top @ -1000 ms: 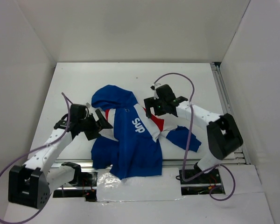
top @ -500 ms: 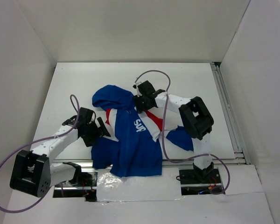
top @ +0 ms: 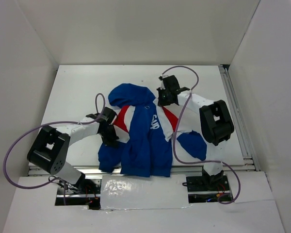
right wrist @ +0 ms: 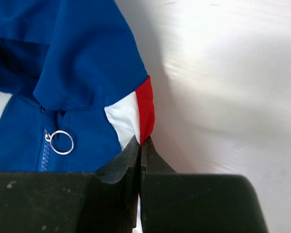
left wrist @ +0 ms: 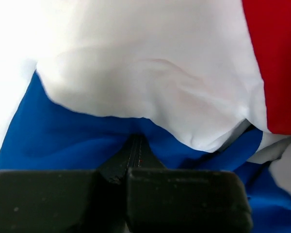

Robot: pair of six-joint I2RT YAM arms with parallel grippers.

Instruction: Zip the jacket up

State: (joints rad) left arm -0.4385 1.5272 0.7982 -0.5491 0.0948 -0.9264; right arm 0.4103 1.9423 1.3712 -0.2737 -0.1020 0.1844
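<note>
Blue cloth takes up part of my view. The jacket (top: 144, 145) lies spread across the middle of the table (top: 72, 87). Its hood (top: 131, 94) points toward the far edge and its hem drapes over the near edge. White lettering (top: 155, 122) runs down the chest between red and white panels, and one blue sleeve (top: 191, 145) trails off toward the table's right edge.

My left pincer (top: 110, 135) sits at the jacket's left side, low against the cloth. Through my left wrist camera I see that pincer (left wrist: 135, 148) closed, with a fold of the blue fabric nipped between its tips. A white panel (left wrist: 150, 82) bunches just beyond the tips, and a red strip (left wrist: 276, 58) runs along the right of that view.

My right pincer (top: 162, 101) is at the collar, just right of the hood, toward the far edge. Up close, my right pincer (right wrist: 141, 143) is closed too. Its tips pinch the jacket's edge where a small white and red patch (right wrist: 133, 114) meets the blue. A metal ring (right wrist: 62, 141) hangs just to the left of the tips, at the top of the blue zipper teeth (right wrist: 43, 156). It is near my fingers but not between them. Bare white table shows on the right of that view.
</note>
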